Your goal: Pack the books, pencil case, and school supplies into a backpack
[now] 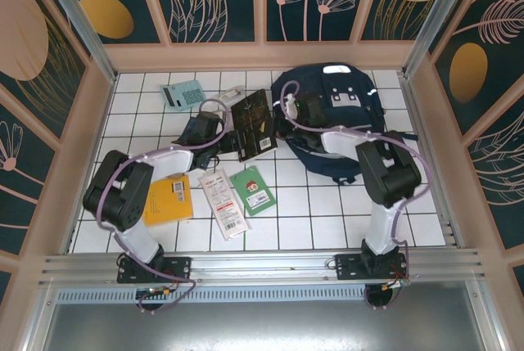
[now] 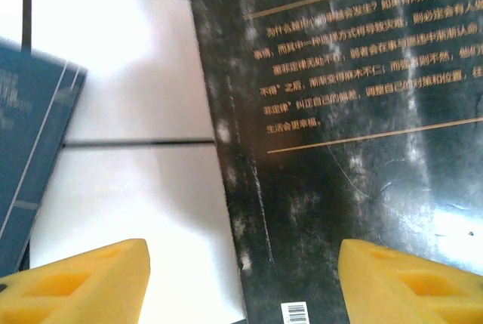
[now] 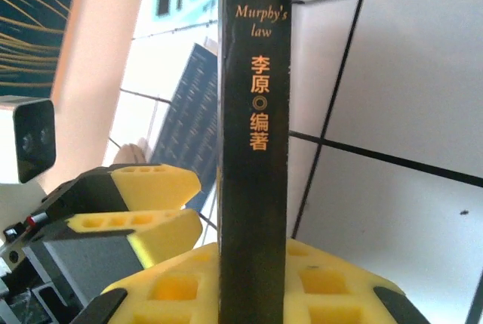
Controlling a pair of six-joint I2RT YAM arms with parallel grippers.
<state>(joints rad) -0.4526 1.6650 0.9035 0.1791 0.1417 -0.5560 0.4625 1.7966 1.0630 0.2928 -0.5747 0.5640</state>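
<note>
Toward the left of the white-tiled counter, the orange-yellow book lies flat near the left arm. The teal calculator sits well beyond it, by the far wall. Next along, the left end effector stands spread wide. In its wrist view one yellow finger hangs over bare tile and the other over the cover of the black book, and neither pinches anything. The dark blue book lies just to the left of it. Nearer the arm bases, the white-and-red pack and the small green book lie side by side. The black book, printed in gold, sits in the middle between the two end effectors. The right end effector is clamped onto it, its yellow fingers pinching the book at the spine edge with the gold lettering running up between them. Whether the book's other edge rests on the counter cannot be told. Farthest right, the navy backpack lies under the right arm's wrist, just beside the held book.
</note>
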